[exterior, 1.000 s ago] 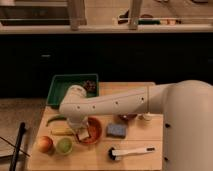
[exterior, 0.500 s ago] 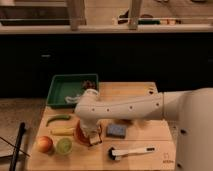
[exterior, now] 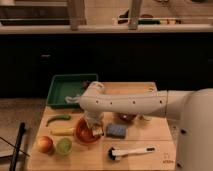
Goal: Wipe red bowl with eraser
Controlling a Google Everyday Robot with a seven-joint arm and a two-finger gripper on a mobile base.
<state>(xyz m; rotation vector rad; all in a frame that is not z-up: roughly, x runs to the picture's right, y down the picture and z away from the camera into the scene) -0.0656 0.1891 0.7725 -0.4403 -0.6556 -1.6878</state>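
**Shut gripper lowered over red bowl (exterior: 81,135)**

The gripper is seen lowered over the right half of the red bowl, with the white arm (exterior: 130,103) stretched in from the right. The fingers are seen shut. Whether any eraser is in contact with the bowl's inner surface cannot be told. The red bowl is set on the wooden desk (exterior: 155,136), left of centre. A blue sponge (exterior: 116,131) is laid just beside the bowl on its right. A dark maroon bowl (exterior: 126,118) is partly hidden behind the arm. A white-handled brush (exterior: 131,151) is laid near the front edge. A yellow item (exterior: 62,131) touches the bowl's left side, with a green pepper (exterior: 59,118) behind it. An orange fruit (exterior: 45,144) and a green fruit (exterior: 63,146) are set at front left. A green tray (exterior: 60,92) is at the back left.
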